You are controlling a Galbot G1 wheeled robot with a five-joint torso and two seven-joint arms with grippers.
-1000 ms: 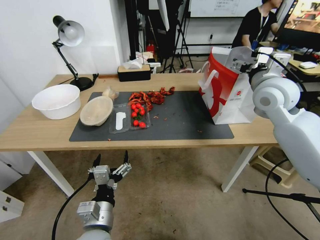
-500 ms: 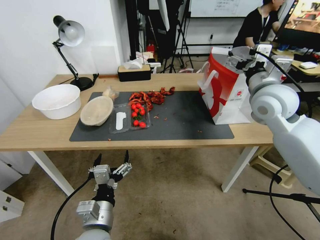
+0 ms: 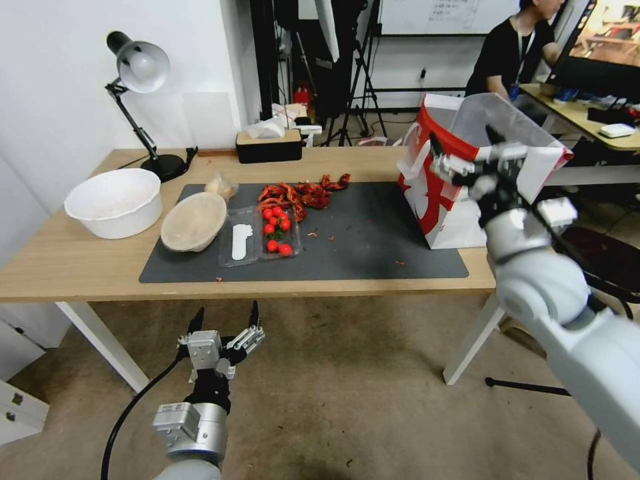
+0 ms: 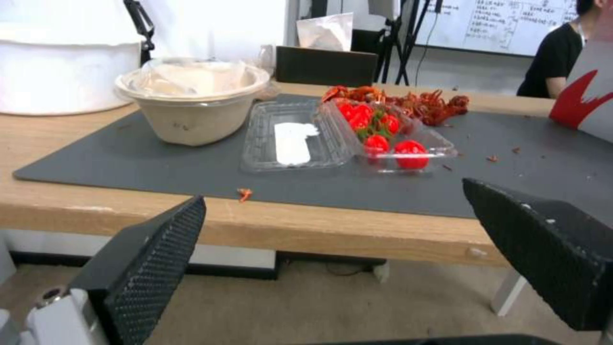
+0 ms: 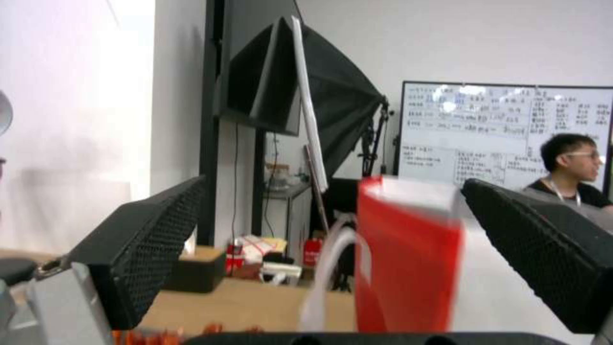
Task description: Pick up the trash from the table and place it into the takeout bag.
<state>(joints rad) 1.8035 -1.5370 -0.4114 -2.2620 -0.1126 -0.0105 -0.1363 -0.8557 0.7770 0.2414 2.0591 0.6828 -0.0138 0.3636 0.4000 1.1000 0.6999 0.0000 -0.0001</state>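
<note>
The takeout bag (image 3: 460, 193), white with a red side, stands open at the right end of the table (image 3: 80, 267); the right wrist view has it close up (image 5: 409, 258). My right gripper (image 3: 465, 143) is open and empty, held just in front of the bag's near side at rim height. A shallow beige bowl (image 3: 193, 221) with a clear film inside (image 4: 191, 112) sits on the left of the dark mat (image 3: 373, 247). A small beige wrinkly bundle (image 3: 220, 185) lies just behind it. My left gripper (image 3: 225, 313) is held open in front of the table's front edge, facing the bowl.
A big white bowl (image 3: 113, 202) stands left of the mat. An open clear box of tomatoes (image 3: 260, 235) and a heap of red shells (image 3: 303, 193) lie mid-mat. A desk lamp (image 3: 137, 67) and a black tissue box (image 3: 268, 145) stand at the back edge.
My right arm has pulled back from over the bag's mouth to the bag's near side. The left arm has not moved.
</note>
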